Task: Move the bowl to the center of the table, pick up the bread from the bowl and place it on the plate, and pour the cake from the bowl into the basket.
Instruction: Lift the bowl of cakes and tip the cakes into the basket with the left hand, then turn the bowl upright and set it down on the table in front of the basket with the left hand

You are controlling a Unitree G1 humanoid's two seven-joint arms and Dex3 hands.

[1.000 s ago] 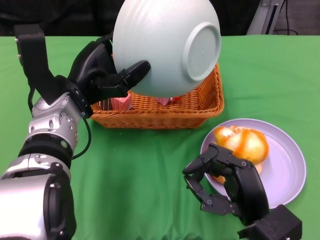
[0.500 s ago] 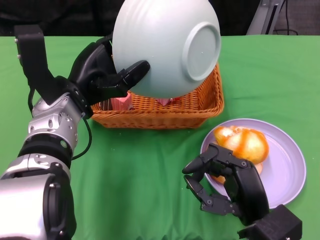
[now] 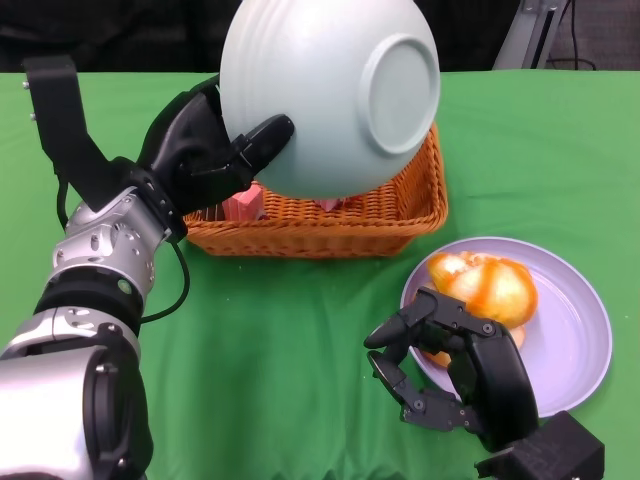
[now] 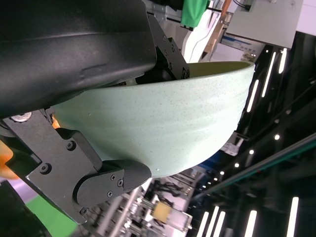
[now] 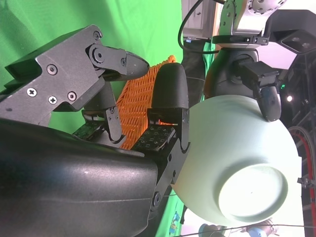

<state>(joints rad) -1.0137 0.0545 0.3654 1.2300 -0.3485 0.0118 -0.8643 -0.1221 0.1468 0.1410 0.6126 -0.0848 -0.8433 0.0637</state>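
Pouring stage: the bowl (image 3: 330,95) is held tipped over the basket (image 3: 395,215), its mouth turned away from the head camera and down, its round foot turned toward that camera.
Left hand (image 3: 205,150): clamped on the bowl, with the thumb (image 3: 262,138) pressed on the outer wall and the other fingers hidden behind the rim; the left wrist view shows the pale green wall lying just beside the palm.
Key relation: the basket lies directly beneath the held bowl and just beyond the left hand; the bowl's axis, from foot to mouth, is judged to run from the camera side down toward the basket's interior.
Cake (image 3: 243,205): a pink item is seen inside the basket, under the left hand; whether it is all of the cake cannot be told, since the bowl hides most of the interior.
Bread (image 3: 485,285): resting on the plate (image 3: 570,330), clear of the fingertips of the right hand (image 3: 450,370).
Right hand: fingers curled loosely and apart, nothing held, lying at the plate's near edge.
Nearer hand: the left hand alone is at the bowl; the right hand is well apart from it.
Progress: the pour is judged near its end.
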